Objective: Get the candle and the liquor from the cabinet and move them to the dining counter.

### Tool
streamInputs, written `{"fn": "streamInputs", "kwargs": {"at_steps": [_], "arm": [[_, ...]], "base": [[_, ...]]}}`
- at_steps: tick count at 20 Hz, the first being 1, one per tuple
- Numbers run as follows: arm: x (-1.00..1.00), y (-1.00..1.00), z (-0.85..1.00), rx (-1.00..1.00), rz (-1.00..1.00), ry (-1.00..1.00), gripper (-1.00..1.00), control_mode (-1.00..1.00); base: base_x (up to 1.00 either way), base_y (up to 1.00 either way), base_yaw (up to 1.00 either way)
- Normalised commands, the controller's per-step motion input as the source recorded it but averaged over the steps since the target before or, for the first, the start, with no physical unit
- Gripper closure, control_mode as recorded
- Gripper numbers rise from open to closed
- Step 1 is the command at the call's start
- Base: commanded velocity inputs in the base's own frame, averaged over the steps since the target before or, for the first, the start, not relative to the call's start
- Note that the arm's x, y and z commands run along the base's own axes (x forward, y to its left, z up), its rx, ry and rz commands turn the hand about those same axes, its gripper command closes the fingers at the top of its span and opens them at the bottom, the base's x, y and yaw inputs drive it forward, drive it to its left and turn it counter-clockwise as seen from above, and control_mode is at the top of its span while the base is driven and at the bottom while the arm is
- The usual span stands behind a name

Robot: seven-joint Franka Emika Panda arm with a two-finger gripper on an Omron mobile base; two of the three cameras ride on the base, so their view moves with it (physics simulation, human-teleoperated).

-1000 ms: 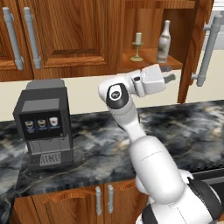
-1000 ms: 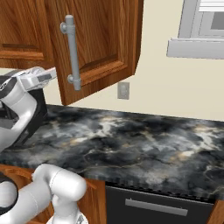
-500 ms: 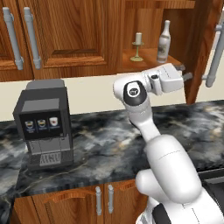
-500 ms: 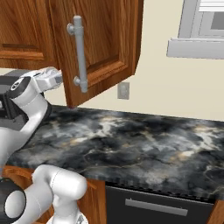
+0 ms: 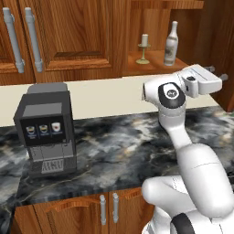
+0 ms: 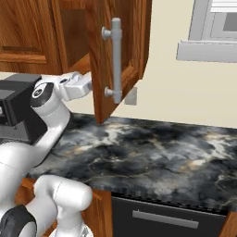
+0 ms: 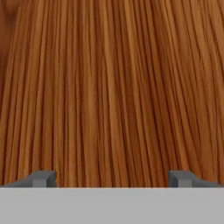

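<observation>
The gripper point(image 7: 112, 178) is opened wide with nothing held, pressed close to the cabinet door point(image 6: 121, 55); the candle point(image 5: 144, 47) and liquor point(image 5: 171, 44) are stood on the shelf, up and left of it

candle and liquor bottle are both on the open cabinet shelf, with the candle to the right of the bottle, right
Not quite. Both stand on the open cabinet shelf, but the left base view shows the candle to the left of the liquor bottle, not the right.
</observation>
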Motion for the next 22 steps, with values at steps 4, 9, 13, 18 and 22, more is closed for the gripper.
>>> {"fn": "streamInputs", "kwargs": {"at_steps": [4,9,13,18,22], "arm": [[-0.11,-0.95,-0.05,0.01,0.19,0.0,-1.0,-1.0],[-0.06,-0.87,-0.05,0.01,0.19,0.0,-1.0,-1.0],[0.0,-0.74,-0.06,0.01,0.22,0.0,-1.0,-1.0],[0.0,-0.34,-0.03,0.0,0.21,0.02,-1.0,-1.0],[0.0,0.52,0.0,0.0,0.23,0.03,-1.0,-1.0]], "base": [[0.0,0.0,0.0],[0.0,0.0,0.0],[0.0,0.0,0.0],[0.0,0.0,0.0],[0.0,0.0,0.0]]}}
